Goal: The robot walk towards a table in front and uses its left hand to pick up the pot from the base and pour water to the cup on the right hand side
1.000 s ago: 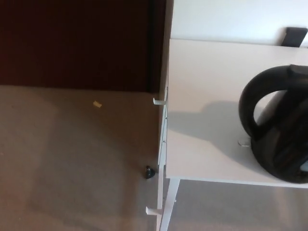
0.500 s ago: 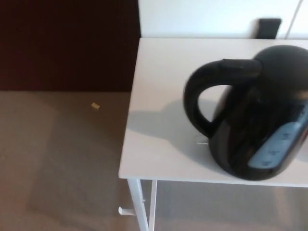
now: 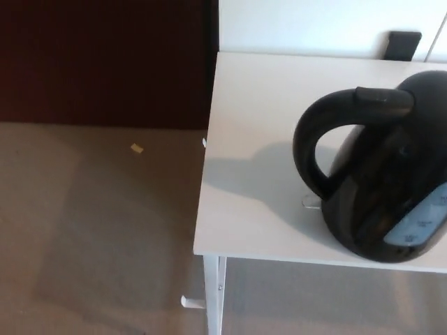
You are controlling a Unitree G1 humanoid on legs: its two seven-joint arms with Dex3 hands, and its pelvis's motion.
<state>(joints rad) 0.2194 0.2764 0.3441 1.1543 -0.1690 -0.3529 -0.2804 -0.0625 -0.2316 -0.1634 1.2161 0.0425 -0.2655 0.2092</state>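
— Where's the pot right now?

— Standing on the white table [image 3: 258,202], over at the right side of the view. It's a black pot [image 3: 391,188] — an electric kettle by the look of it, rounded, upright, with its right part cut off by the picture's edge. The big loop handle [image 3: 328,132] faces left, toward the table's free side, and there's a pale blue water window [image 3: 419,227] low on its body.

— Is it on its base?

— I can't tell; the bottom of the pot hides whatever is beneath. Only a small light tab [image 3: 312,203] pokes out on the tabletop just beside the foot of the handle, touching the pot's lower edge.

— And the robot's hands? Fingers apart, closed?

— Neither hand shows, left or right, so I can't say anything about the fingers. Nothing is touching the pot.

— The cup?

— Not visible from here. At the far edge of the table a small dark object [image 3: 404,44] stands against the white wall [image 3: 307,24], well apart from the pot; too blurred to name.

— What else is around?

— The pot throws a soft shadow leftward across the tabletop. The near-left table leg [image 3: 212,296] drops to a grey-brown carpet [image 3: 91,237], where a small yellowish scrap [image 3: 137,148] lies well to the left of the table. Behind the carpet runs a dark reddish-brown wall panel [image 3: 105,63].
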